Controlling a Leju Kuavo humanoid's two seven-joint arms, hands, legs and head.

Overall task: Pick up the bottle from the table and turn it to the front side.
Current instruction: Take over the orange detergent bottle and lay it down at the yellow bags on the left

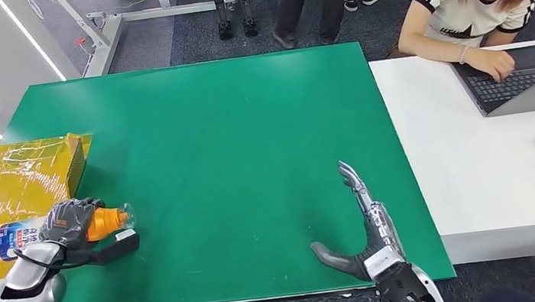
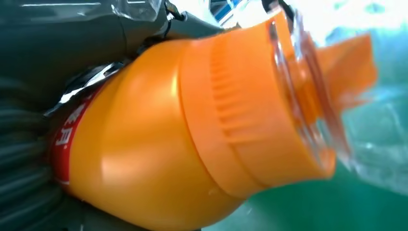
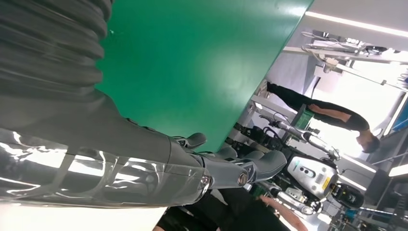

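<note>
At the frame's lower left our left hand (image 1: 69, 221) clasped the bottle (image 1: 55, 229) by its upper part; smooth, probably slippery plastic. Right hand (image 1: 363, 232) lay spread, empty.

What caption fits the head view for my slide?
Left hand grips the orange bottle sideways over the green table; right hand open.

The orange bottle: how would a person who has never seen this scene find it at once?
Look at the green table, near its left edge beside the yellow box. There the left hand holds the orange bottle sideways; it has a clear cap.
</note>
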